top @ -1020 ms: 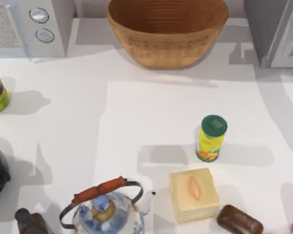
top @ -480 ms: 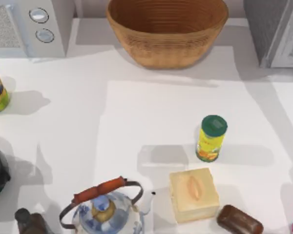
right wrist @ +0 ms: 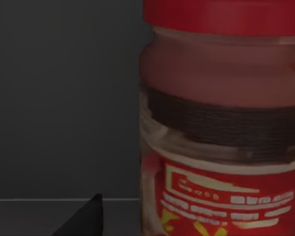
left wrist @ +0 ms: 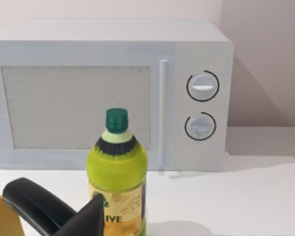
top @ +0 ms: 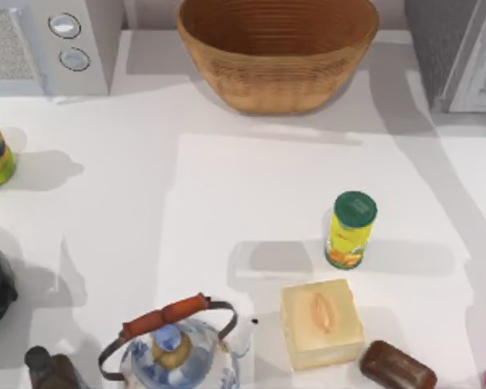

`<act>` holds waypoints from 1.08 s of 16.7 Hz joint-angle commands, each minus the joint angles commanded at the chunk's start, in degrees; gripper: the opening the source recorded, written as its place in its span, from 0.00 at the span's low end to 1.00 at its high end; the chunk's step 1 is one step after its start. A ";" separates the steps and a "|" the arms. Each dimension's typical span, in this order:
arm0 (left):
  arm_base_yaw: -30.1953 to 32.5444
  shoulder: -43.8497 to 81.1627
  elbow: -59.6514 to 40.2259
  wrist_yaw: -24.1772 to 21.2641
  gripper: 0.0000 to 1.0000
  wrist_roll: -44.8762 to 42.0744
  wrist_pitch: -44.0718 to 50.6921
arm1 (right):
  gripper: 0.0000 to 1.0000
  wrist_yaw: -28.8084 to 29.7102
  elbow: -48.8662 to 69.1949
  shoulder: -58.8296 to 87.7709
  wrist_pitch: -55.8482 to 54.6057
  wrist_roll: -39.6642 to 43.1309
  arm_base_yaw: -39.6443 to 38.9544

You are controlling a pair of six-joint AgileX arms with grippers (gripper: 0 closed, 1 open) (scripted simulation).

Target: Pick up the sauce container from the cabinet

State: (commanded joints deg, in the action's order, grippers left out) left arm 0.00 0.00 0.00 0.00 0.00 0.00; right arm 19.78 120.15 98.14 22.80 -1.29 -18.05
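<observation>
Sauce container (right wrist: 221, 123) stands upright right in front of your right pincer, its long axis vertical, inside a dark enclosure with a dim grey wall behind it and a flat floor under it. You see a red lid on top, a clear glassy shoulder, a dark band round the middle and a red label with pale lettering lower down. One dark fingertip (right wrist: 86, 219) of the right pincer juts in just beside the jar, apart from it; you cannot tell from this whether that pincer is apart or together.

Your left pincer (left wrist: 54, 216) sits near a yellow-green bottle (left wrist: 118, 182) with a dark green cap, which stands upright just beyond it; whether its fingers are apart you cannot tell. Behind the bottle is a pale grey microwave (left wrist: 108, 93) with two round dials, against a plain pinkish wall.

From above, the white surface (top: 227, 203) carries a wicker basket (top: 277, 53), a yellow can (top: 350, 230) with a green lid, a cream block (top: 320, 322), a brown bar (top: 397, 366), a blue-and-white kettle (top: 176, 348) and, at the far right corner, a grey cabinet (top: 462, 49).
</observation>
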 joint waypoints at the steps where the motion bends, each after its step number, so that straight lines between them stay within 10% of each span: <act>1: 0.00 0.00 0.00 0.00 1.00 0.00 0.00 | 1.00 -0.03 0.15 0.10 0.03 0.00 0.01; 18: 0.00 0.00 0.00 0.00 1.00 0.00 0.00 | 1.00 -2.61 24.06 17.24 6.47 0.11 2.74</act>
State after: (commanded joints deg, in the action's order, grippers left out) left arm 0.00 0.00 0.00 0.00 0.00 0.00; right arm 17.17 144.21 115.39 29.27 -1.18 -15.30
